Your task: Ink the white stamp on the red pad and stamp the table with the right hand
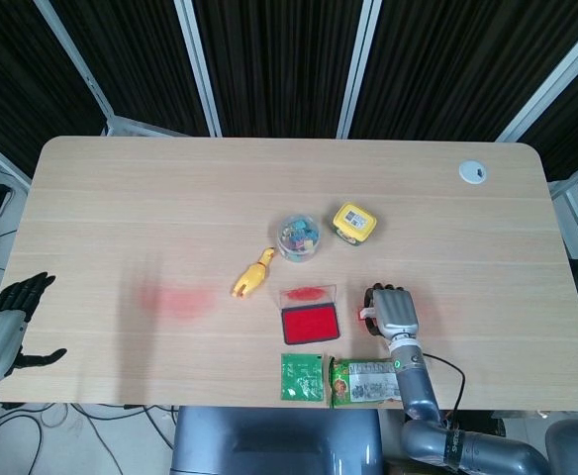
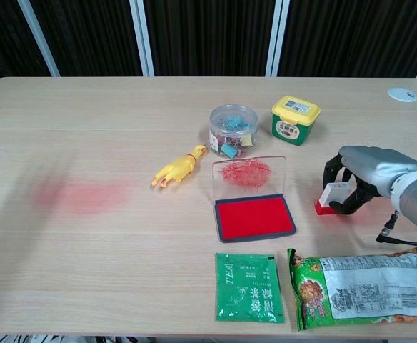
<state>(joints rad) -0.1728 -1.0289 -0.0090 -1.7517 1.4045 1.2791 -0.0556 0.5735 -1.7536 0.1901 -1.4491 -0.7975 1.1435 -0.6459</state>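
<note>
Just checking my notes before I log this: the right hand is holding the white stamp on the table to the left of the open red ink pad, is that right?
Not quite. The right hand does hold the white stamp on the table, but it sits to the right of the open red ink pad, not the left. The chest view shows this plainly.

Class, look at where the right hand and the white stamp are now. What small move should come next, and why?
Probably open the right hand and leave the stamp standing on the table. The right hand holds the stamp on the table just to the right of the pad, apart from it. Whether its face has already been inked cannot be told from here, but letting go of the stamp looks like the next step.
</note>
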